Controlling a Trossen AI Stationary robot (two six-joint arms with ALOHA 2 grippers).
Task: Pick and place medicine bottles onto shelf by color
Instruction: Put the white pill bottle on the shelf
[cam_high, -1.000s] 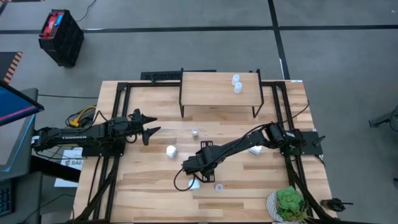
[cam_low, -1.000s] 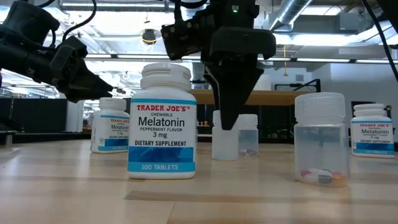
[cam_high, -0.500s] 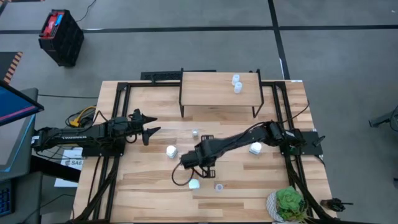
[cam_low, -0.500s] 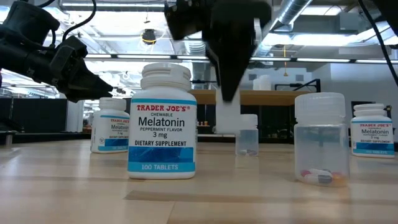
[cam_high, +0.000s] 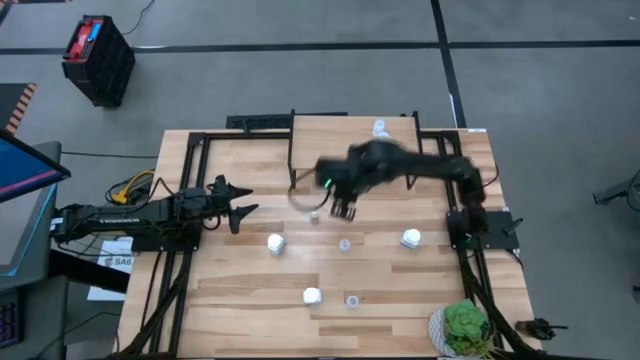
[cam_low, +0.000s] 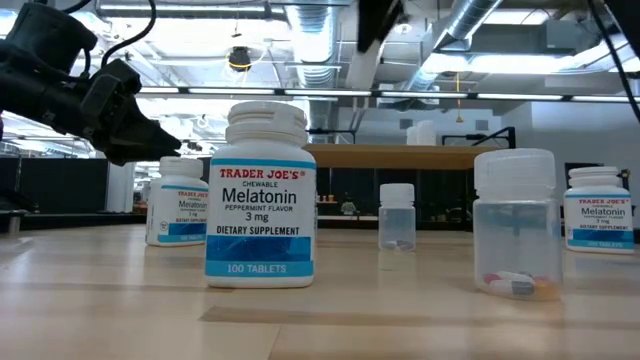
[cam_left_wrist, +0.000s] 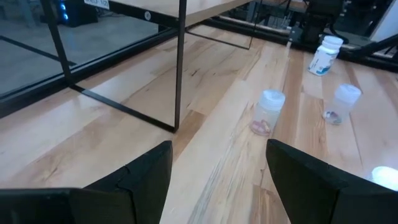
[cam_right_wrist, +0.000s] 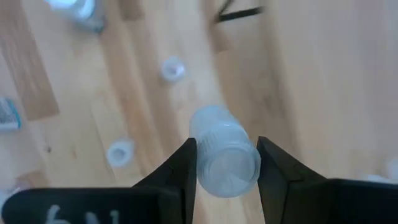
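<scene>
My right gripper (cam_right_wrist: 227, 171) hangs high over the table's middle (cam_high: 345, 208), in front of the shelf (cam_high: 355, 150), shut on a small translucent medicine bottle (cam_right_wrist: 225, 158). Two more translucent bottles (cam_high: 380, 130) stand on the shelf's right part. On the tabletop stand three white bottles (cam_high: 275, 243) (cam_high: 311, 296) (cam_high: 410, 238) and three translucent ones (cam_high: 314, 214) (cam_high: 345, 245) (cam_high: 351, 300), each on its base. My left gripper (cam_high: 235, 205) waits open at the table's left, nothing between its fingers (cam_left_wrist: 143, 180). My right gripper pinches the translucent bottle between its two fingers (cam_right_wrist: 184, 169), one on each side of the bottle's upper part (cam_right_wrist: 205, 168) by the cap. The fingers come from above, pointing steeply down. The bottle is lifted clear of the table, cap toward the wrist.
A green potted plant (cam_high: 462, 325) stands at the table's near right corner. The shelf's thin black legs (cam_left_wrist: 180, 62) stand on the far half of the table. Cables and black frame rails run along both table sides. A black crate (cam_high: 98, 58) sits on the floor.
My right gripper, with its fingers around a translucent bottle standing near the table's near middle, has lifted it clear. It has carried the bottle quickly up and toward the far edge, to just in front of the shelf. That uncovered another translucent bottle on the table.
</scene>
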